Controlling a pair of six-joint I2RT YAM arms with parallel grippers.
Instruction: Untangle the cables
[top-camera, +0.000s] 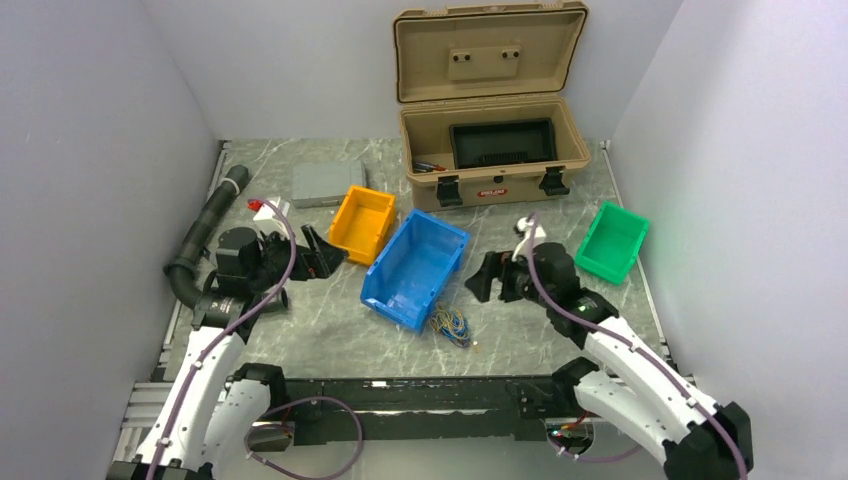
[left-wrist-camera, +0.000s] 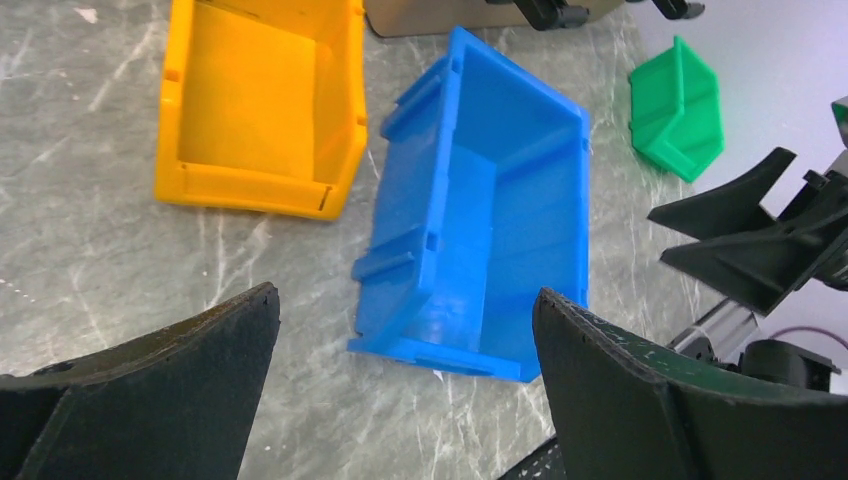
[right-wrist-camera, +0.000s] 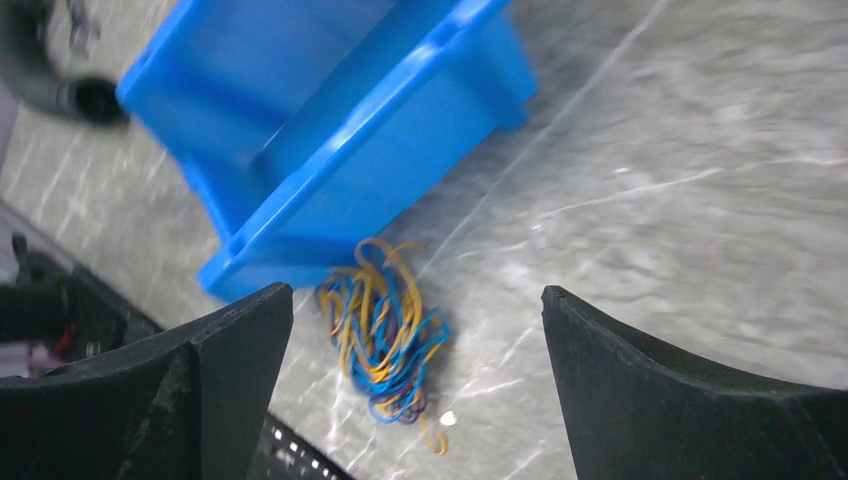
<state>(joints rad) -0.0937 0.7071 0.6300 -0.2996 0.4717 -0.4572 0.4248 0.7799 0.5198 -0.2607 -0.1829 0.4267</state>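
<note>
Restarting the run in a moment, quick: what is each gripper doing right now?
Left gripper: open, holding nothing.
Right gripper: open, empty; the cables lie ungripped.

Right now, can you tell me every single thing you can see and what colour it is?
cables: one tangled bunch, yellow, blue and dark, on the table by the blue bin's near end
blue bin: one, blue, mid-table
orange bin: one, yellow-orange, left of the blue bin, further back
green bin: one, green, right side
case: one, tan, lid open, at the back
tray: one, black, inside the case
flat box: one, grey, left of the case
hose: one, black, left edge
table: one, grey marbled
left gripper: one, black, open, empty
right gripper: one, black, open, empty
</note>
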